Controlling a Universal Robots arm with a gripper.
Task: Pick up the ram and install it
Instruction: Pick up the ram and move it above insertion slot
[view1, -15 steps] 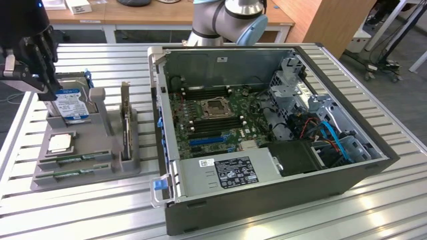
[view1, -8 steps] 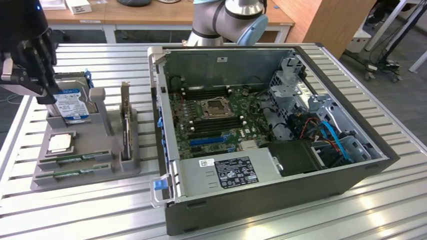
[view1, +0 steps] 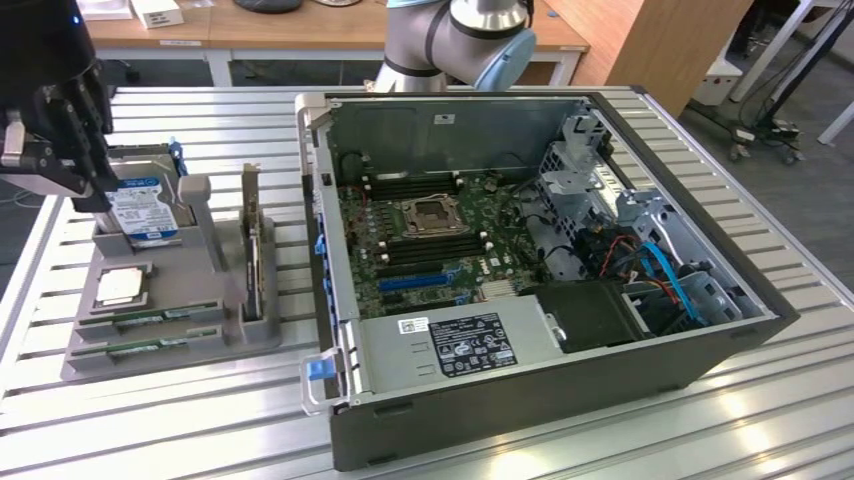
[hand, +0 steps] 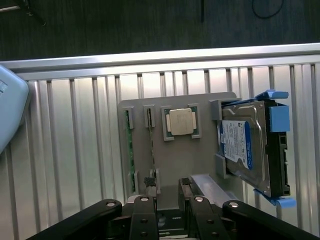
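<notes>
Slatted metal tabletop (view1: 160, 420); gripper (view1: 80, 185), jaws apart, at the exterior view's upper left, near blue-labelled hard drive (view1: 140, 212).

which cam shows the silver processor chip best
The wrist view: the processor chip faces the camera squarely in its pocket on the grey holder, nothing covering it. The exterior view shows the processor chip small and slanted, near the hard drive.
</notes>
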